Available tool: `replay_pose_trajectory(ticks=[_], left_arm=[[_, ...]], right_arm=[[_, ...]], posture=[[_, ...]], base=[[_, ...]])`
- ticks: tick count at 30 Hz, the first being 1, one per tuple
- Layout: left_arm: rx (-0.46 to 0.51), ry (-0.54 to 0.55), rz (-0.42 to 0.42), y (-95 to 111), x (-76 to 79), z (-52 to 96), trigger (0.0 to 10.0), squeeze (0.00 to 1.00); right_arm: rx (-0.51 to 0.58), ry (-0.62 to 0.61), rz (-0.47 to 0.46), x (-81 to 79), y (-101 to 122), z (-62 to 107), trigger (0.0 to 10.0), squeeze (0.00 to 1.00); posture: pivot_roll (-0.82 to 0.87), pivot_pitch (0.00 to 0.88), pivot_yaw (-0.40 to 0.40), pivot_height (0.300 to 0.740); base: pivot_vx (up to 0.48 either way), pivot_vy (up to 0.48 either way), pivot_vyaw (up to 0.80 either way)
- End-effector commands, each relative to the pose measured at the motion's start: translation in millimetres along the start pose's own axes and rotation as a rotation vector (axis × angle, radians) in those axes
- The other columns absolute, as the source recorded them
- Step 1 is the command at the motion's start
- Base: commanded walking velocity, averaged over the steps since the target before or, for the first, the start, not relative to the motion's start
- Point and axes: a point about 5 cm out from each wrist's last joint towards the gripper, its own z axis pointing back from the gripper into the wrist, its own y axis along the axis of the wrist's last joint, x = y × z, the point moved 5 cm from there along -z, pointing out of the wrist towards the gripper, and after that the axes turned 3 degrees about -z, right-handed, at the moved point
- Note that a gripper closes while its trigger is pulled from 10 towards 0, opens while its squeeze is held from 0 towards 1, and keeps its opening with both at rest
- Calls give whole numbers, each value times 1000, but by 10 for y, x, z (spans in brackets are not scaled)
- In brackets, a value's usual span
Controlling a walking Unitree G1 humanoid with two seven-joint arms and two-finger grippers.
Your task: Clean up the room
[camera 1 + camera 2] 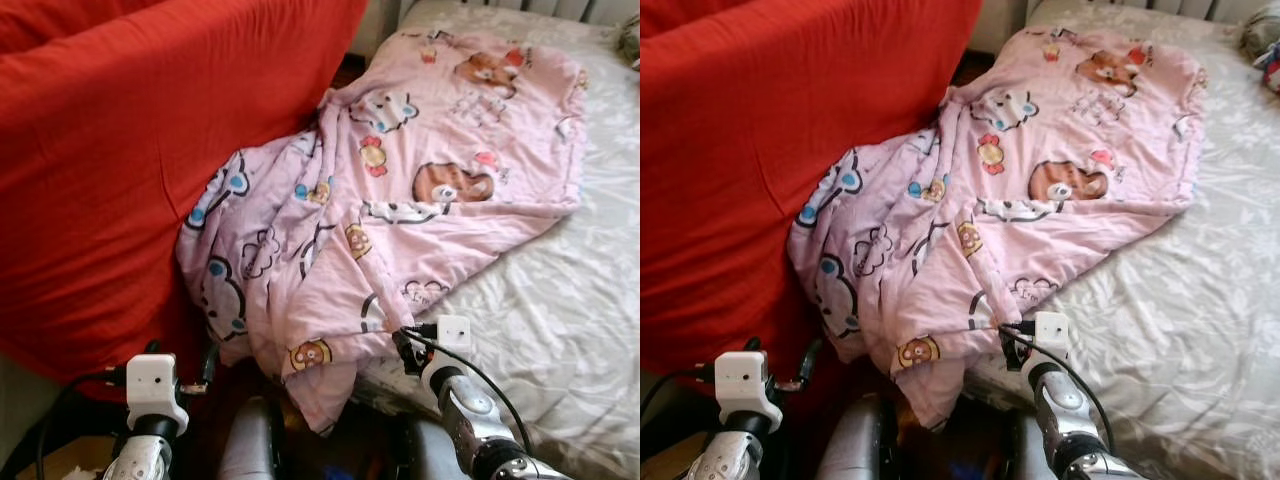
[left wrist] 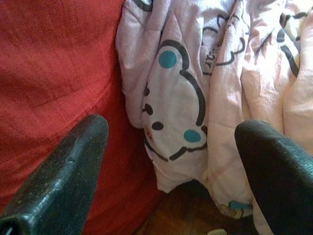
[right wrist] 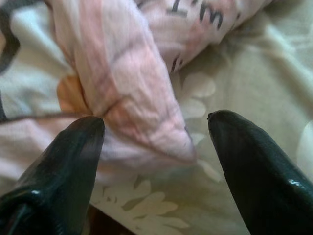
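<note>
In the left eye view a pink cartoon-print quilt point(image 1: 400, 200) lies spread over a bed covered by a pale floral sheet point(image 1: 560, 310); relative to that quilt, a red cover point(image 1: 130, 170) rises along its left side, and the quilt's rumpled near end slides off the bed edge against the red cloth and droops toward the dark floor. The right gripper point(image 1: 405, 350) sits at the quilt's near hem, just where the pink cloth meets the sheet, while the left gripper point(image 1: 205, 370) is higher and off the quilt's drooping corner, in front of the red cover. The right eye view gives the same layout: the quilt runs from the far end of the bed down to the near edge, with the right arm's white wrist block just beside its hem. In the left wrist view the two black fingers point(image 2: 63, 176) stand wide apart with nothing between them; past them hangs the quilt's folded corner with a white cartoon face, the red cover touching it on one side and a strip of wooden floor point(image 2: 171, 215) below. In the right wrist view the fingers point(image 3: 63, 171) are also spread wide and grip nothing; a rolled fold of the quilt lies between and just beyond the tips, resting on the floral sheet.
</note>
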Motion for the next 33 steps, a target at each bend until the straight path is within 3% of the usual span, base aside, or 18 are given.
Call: replay_pose_trajectory(ticks=[1, 18, 20, 22, 23, 28, 33], left_arm=[[-21, -5, -19, -23, -36, 47, 10000, 0], [-57, -50, -60, 11, 22, 142, 10000, 0], [-62, -50, -61, 17, 20, 144, 10000, 0], [-66, -51, -63, 17, 16, 140, 10000, 0], [-68, -51, -64, 14, 16, 139, 10000, 0], [-74, -59, -61, 12, 39, 139, 10000, 0], [-80, -68, -62, 11, 52, 143, 10000, 0]], right_arm=[[-24, -2, -18, 0, -93, 24, 10000, 0], [13, 3, -43, -59, -37, 9, 10000, 0], [17, 11, 7, -50, -2, 2, 10000, 0], [22, 59, 195, -89, 67, -13, 10000, 0], [25, 72, 224, -92, 93, -17, 10000, 0], [40, 70, 230, 0, 211, -30, 10000, 0], [11, 82, 187, 30, 181, -27, 10000, 0]], posture=[[157, 278, 46, 619], [162, 299, 61, 619], [167, 300, 62, 619], [164, 298, 63, 619], [164, 298, 63, 619], [162, 294, 63, 619], [166, 296, 65, 619]], base=[[0, 0, 0], [0, 0, 0], [0, 0, 0], [0, 0, 0], [0, 0, 0], [0, 0, 0], [0, 0, 0]])
